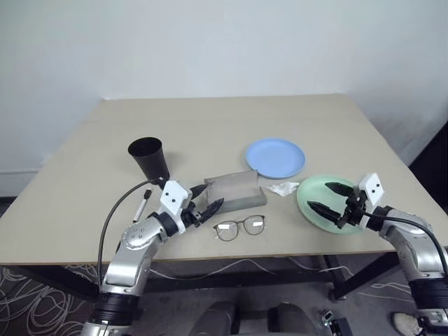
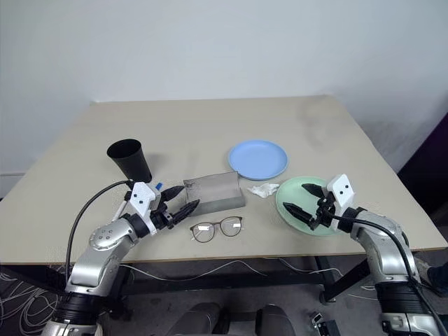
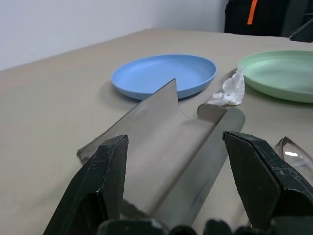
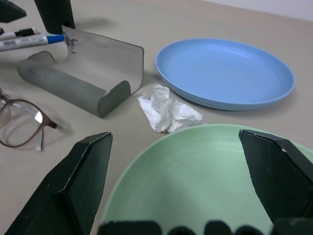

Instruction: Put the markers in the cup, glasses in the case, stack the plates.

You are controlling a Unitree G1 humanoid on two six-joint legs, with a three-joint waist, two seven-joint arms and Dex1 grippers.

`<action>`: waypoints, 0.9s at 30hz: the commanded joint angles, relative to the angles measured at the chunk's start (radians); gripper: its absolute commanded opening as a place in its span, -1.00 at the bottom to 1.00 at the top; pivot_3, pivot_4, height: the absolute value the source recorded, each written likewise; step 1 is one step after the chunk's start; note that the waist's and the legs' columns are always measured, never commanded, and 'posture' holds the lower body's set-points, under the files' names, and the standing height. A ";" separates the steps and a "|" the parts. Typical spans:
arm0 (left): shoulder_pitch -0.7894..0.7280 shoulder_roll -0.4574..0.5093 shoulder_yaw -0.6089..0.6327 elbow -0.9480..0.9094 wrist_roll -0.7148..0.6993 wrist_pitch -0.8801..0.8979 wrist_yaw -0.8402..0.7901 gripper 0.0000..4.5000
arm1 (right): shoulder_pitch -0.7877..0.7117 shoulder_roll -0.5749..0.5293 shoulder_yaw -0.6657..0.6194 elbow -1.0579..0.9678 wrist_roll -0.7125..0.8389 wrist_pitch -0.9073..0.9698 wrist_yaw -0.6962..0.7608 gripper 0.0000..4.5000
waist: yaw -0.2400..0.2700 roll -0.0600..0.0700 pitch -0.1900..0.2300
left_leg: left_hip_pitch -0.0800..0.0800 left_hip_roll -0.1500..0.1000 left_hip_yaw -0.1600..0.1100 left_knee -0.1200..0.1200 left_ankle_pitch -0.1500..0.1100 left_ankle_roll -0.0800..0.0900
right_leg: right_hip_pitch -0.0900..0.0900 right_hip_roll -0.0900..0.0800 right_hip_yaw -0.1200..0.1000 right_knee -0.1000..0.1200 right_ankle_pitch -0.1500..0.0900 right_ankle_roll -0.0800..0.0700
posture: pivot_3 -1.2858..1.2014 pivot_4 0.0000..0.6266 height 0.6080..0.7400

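Your left gripper (image 1: 203, 199) hovers spread at the near-left end of the open case (image 1: 235, 190), apparently to steady it for the glasses (image 1: 239, 227) lying just in front. Your right gripper (image 1: 330, 197) gapes over the green plate (image 1: 313, 203), likely ready to lift it onto the blue plate (image 1: 275, 157). Markers (image 4: 30, 39) wait beside the cup (image 1: 149, 158).

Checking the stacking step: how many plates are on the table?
2. The light blue plate lies beyond the open case; the mint green plate lies unstacked under the right gripper.
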 commanded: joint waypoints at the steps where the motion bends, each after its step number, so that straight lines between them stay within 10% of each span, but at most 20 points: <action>1: -0.030 -0.004 0.005 0.004 0.008 -0.028 0.000 0.44 | -0.040 -0.018 -0.029 0.011 0.005 -0.019 0.007 0.99 | -0.001 0.000 0.000 | 0.000 0.000 0.000 0.000 0.000 0.000 | 0.000 0.000 0.000 0.000 0.000 0.000 | 0.03 -1.00 0.96; 27: 0.010 0.019 0.035 0.008 -0.021 -0.038 -0.059 0.44 | 0.049 0.031 -0.022 -0.134 0.032 0.036 -0.040 0.99 | 0.000 0.000 0.000 | 0.000 0.000 0.000 0.001 0.000 0.000 | 0.000 0.000 0.000 0.000 0.000 0.000 | 0.03 -1.00 0.96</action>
